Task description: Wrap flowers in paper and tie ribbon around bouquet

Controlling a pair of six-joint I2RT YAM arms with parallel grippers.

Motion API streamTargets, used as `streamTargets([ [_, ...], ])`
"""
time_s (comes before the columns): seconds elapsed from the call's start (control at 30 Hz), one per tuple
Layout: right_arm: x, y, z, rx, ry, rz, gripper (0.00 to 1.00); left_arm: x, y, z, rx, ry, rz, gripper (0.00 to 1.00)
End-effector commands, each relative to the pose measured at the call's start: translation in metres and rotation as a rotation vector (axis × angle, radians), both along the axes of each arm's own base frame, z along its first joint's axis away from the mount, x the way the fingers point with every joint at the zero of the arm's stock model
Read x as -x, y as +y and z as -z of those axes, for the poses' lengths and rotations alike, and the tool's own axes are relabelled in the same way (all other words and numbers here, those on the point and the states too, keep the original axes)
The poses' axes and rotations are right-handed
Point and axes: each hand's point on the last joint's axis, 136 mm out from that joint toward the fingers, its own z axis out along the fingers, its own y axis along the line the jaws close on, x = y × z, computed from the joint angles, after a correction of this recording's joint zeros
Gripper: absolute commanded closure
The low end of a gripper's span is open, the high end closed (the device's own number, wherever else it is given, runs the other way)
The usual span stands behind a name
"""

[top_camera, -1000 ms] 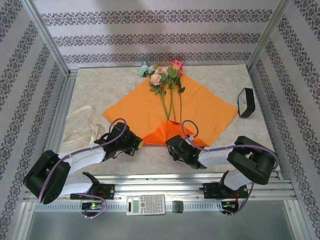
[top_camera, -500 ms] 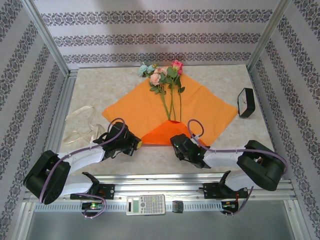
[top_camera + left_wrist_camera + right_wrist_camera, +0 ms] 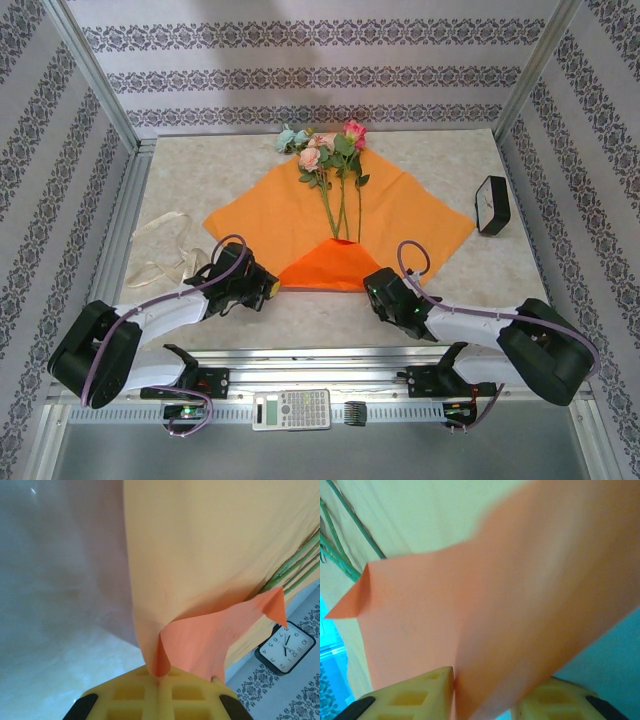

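The orange paper (image 3: 400, 215) lies spread on the table, its near corner folded up into a darker flap (image 3: 335, 265). The flowers (image 3: 330, 150) rest on it, blooms at the far edge, stems (image 3: 340, 205) running down to the flap's tip. My left gripper (image 3: 270, 288) is shut on the fold's left end; the pinched paper (image 3: 210, 555) rises from between its fingers (image 3: 130, 695). My right gripper (image 3: 377, 285) sits at the fold's right end. Its fingers (image 3: 415, 695) stand apart, with the paper (image 3: 520, 595) passing loosely between them. The beige ribbon (image 3: 160, 245) lies loose at the left.
A small black clock (image 3: 492, 205) stands by the paper's right corner and also shows in the left wrist view, clock (image 3: 285, 647). A calculator (image 3: 291, 408) lies on the front rail. Metal frame posts and patterned walls enclose the table.
The right gripper went from shut on the flap to open and drew back to the right. The flap now lies lower. The left gripper kept its hold.
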Motion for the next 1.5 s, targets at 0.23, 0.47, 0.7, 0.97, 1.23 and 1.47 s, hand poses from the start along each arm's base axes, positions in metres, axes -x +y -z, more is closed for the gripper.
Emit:
streamTargets([
  [0.23,-0.007,-0.029,0.005,0.123,0.003,-0.028,0.96,0.007,0.014,0.014,-0.047,0.048,-0.005,1.0],
  [0.47,-0.009,-0.036,-0.001,0.132,0.01,-0.03,0.94,0.006,0.022,0.017,-0.06,0.051,-0.013,1.0],
  [0.7,-0.009,-0.045,0.005,0.143,0.039,-0.023,1.0,0.004,0.022,0.017,-0.054,0.053,-0.014,1.0],
  [0.97,-0.006,-0.04,0.005,0.128,0.073,-0.048,1.0,0.004,0.021,0.017,-0.059,0.051,-0.004,1.0],
  [1.23,0.0,-0.039,0.012,0.125,0.137,-0.085,0.72,-0.002,0.013,0.0,-0.125,0.002,0.126,1.0],
  [1.47,0.025,-0.019,-0.028,0.123,0.245,-0.313,0.53,0.011,0.013,0.001,-0.173,0.009,0.187,1.0],
])
